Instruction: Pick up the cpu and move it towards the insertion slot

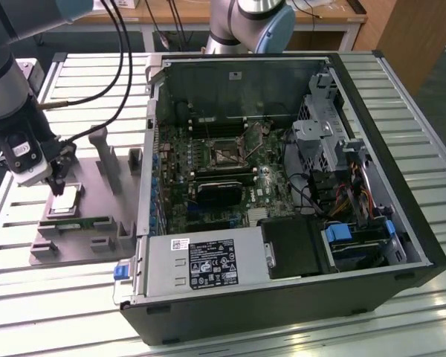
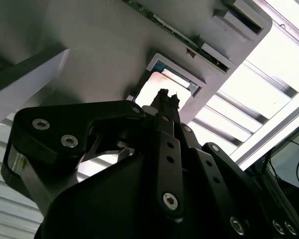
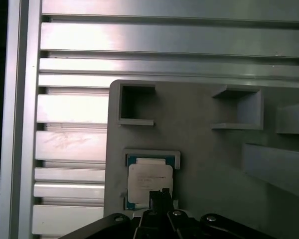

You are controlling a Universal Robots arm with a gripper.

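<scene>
The cpu (image 1: pixel 67 198) is a small silvery square lying flat in its recess at the near-left part of the grey tray (image 1: pixel 85 178), outside the computer case. My gripper (image 1: pixel 58 186) hangs just over it, its narrow black fingertips together at the chip's edge. In both wrist views the cpu (image 2: pixel 157 85) (image 3: pixel 149 178) lies right beneath the gripper (image 2: pixel 168 95) (image 3: pixel 159 194), still seated in the tray (image 3: pixel 204 159). The insertion slot (image 1: pixel 227 155), a shiny frame with a dark centre, sits on the motherboard inside the open case, near the exterior view's centre.
A green memory stick (image 1: pixel 78 222) lies on the tray beside the cpu, with upright grey posts (image 1: pixel 108 160) behind it. The case wall (image 1: pixel 145 171) stands between tray and motherboard. A second arm's base (image 1: pixel 249 22) stands behind the case. Cables (image 1: pixel 123 67) hang from my arm.
</scene>
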